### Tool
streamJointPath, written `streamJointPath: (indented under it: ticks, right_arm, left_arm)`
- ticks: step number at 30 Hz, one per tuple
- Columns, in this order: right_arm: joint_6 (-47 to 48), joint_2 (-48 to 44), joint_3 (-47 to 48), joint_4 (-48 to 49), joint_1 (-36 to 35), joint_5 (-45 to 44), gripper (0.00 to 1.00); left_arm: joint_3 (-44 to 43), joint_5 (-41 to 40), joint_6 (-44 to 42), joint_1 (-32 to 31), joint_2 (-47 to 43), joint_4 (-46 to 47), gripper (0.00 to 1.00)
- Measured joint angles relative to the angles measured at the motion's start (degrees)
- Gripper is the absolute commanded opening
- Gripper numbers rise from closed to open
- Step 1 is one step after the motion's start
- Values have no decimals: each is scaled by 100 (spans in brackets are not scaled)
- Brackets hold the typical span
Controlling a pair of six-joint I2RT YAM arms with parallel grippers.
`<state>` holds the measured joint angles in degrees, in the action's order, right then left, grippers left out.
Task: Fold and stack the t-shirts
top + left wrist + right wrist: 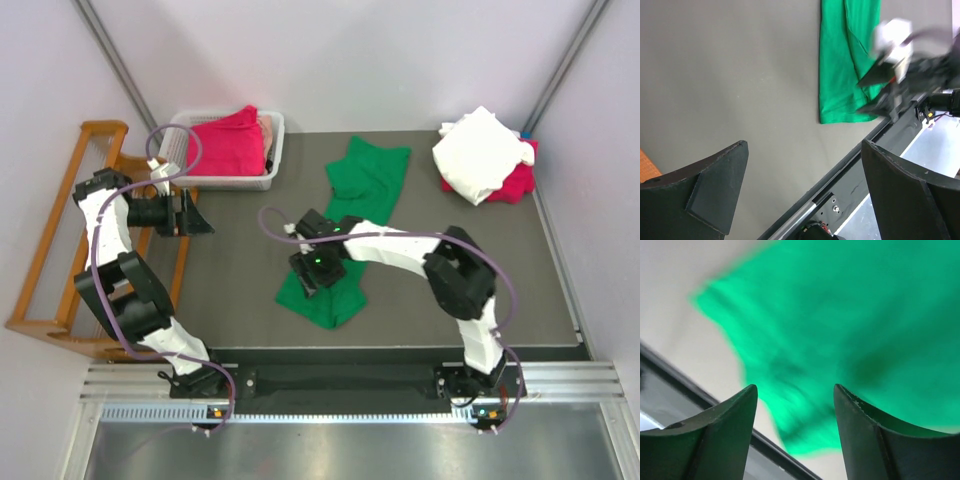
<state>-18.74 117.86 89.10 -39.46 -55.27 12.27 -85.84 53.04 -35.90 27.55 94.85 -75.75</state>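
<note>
We see the green shirt (372,180) lying long and narrow on the table (230,290), our right gripper (316,268) low over its near end, jaws apart, gripping nothing. Our left gripper (198,222) hangs wide open and empty near the rack (60,230). For a neat fold, we judge it best to pinch both hem layers squarely.

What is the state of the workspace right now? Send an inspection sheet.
Surface: grey table, mostly bare.
Job's things: green t-shirt lying mid-table; white t-shirt bundled on crimson t-shirt far right; red t-shirt in the basket.
Clutter: white basket far left.
Grippers: left gripper jaws open, over bare table; right gripper jaws open above the green t-shirt.
Cables: purple cables loop along both arms.
Surroundings: orange wooden rack left of table.
</note>
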Motion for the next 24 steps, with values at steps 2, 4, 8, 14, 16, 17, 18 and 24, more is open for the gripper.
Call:
streamJointPath:
  ticks: [2,4,8,14,16,17,18,24]
  right_arm:
    - [-83,-474,-487,9,251,-236,63]
    - [-103,-859,-780,15,476,-407,63]
    - [-105,-1189,-855,24,640,-697,61]
    - [-210,-1445,-1464,155,643,-730,56]
    - [-236,-1451,-1714,153,645,-730,56]
    - [-247,-1451,-1801,155,654,-728,56]
    - [-251,-1453,-1908,157,656,-726,56]
    - [-251,-1567,-2284,153,699,-728,56]
  left_arm:
    - [2,4,-35,0,0,-22,99]
    - [0,9,-79,0,2,-48,99]
    - [0,11,-157,0,4,-61,99]
    - [0,7,-243,0,4,-72,99]
    - [0,4,-267,0,4,-76,98]
    - [0,2,-280,0,4,-79,99]
    - [0,4,-286,0,4,-79,99]
    - [0,7,-310,0,7,-81,99]
